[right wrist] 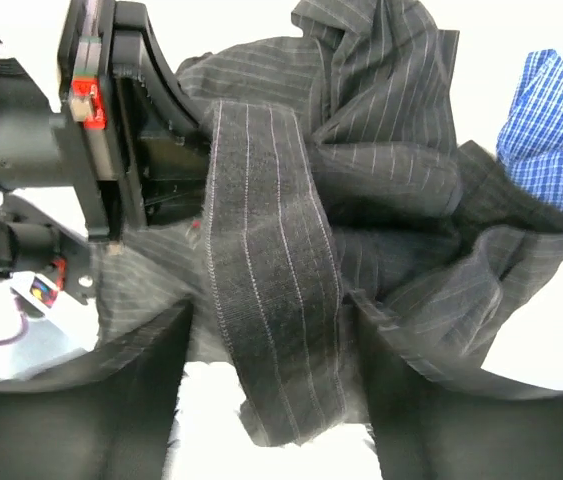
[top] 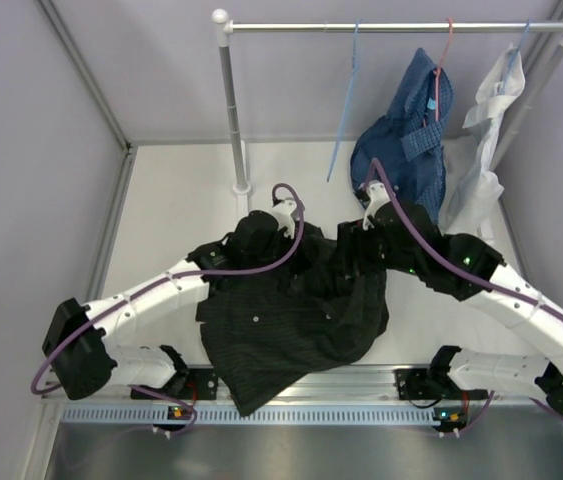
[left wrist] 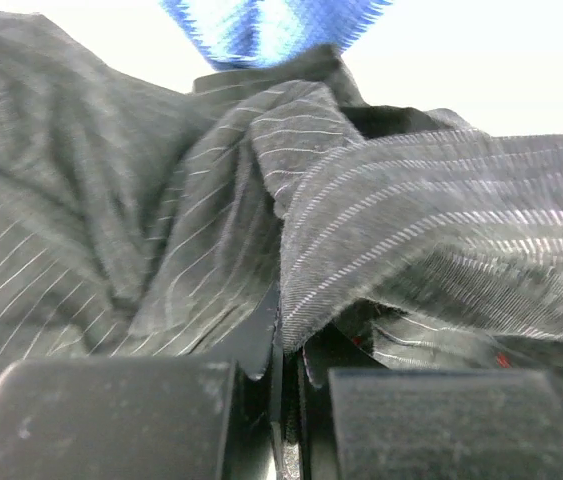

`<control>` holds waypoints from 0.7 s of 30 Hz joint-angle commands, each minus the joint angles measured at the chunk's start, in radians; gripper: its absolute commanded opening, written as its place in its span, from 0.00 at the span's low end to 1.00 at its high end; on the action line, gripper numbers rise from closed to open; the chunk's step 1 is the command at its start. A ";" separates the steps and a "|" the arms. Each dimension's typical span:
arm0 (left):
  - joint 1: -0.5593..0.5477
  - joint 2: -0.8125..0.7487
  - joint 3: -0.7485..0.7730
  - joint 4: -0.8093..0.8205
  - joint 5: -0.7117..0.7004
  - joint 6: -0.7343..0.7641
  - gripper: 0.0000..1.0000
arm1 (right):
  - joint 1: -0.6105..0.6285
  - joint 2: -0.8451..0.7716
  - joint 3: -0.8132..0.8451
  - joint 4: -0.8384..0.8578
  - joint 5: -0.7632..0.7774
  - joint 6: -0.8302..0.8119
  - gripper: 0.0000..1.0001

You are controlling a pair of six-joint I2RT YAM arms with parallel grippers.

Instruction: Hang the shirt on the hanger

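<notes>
Left gripper (left wrist: 283, 340) is clamped on an edge of the one black shirt (top: 291, 320), which lies bunched on the worktop (top: 161, 220) beneath both grippers. Beyond and above them, probably nearer the right one, the one bare blue hanger (top: 344, 120) hangs upright and edge-on. Right gripper (right wrist: 276, 330) stands partly wide, with a shirt band loose between its fingers. Further right hang a blue checked shirt (top: 406, 140) and a white garment (top: 486, 130).
</notes>
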 commanded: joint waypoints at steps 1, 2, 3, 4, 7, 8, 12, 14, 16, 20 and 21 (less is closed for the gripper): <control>0.001 0.002 0.061 -0.086 -0.150 -0.074 0.00 | -0.015 -0.020 0.065 0.046 0.013 0.010 0.67; 0.003 -0.006 0.046 -0.092 -0.149 -0.087 0.00 | -0.020 -0.009 0.090 0.046 0.023 0.007 0.76; 0.005 -0.026 0.036 -0.092 -0.131 -0.100 0.00 | -0.023 -0.002 0.117 0.042 0.030 0.002 0.82; 0.006 -0.038 0.030 -0.097 -0.132 -0.138 0.00 | -0.034 0.009 0.175 0.039 0.047 0.002 0.90; 0.006 -0.075 0.009 -0.115 -0.127 -0.223 0.00 | -0.081 0.087 0.319 0.010 0.078 0.002 1.00; 0.006 -0.081 0.006 -0.121 -0.126 -0.237 0.00 | -0.098 0.154 0.363 -0.011 0.090 -0.001 1.00; 0.006 -0.095 -0.004 -0.170 -0.092 -0.260 0.00 | -0.210 0.323 0.565 -0.082 0.086 -0.051 1.00; 0.006 -0.097 -0.004 -0.205 -0.089 -0.260 0.00 | -0.274 0.404 0.668 -0.105 0.079 -0.076 0.99; 0.005 -0.103 -0.007 -0.215 -0.074 -0.252 0.00 | -0.317 0.448 0.742 -0.111 0.073 -0.125 0.99; 0.005 -0.123 -0.016 -0.229 -0.057 -0.249 0.00 | -0.354 0.540 0.790 -0.109 0.098 -0.199 0.95; 0.005 -0.124 -0.019 -0.230 -0.052 -0.249 0.00 | -0.363 0.555 0.794 -0.109 0.099 -0.220 0.95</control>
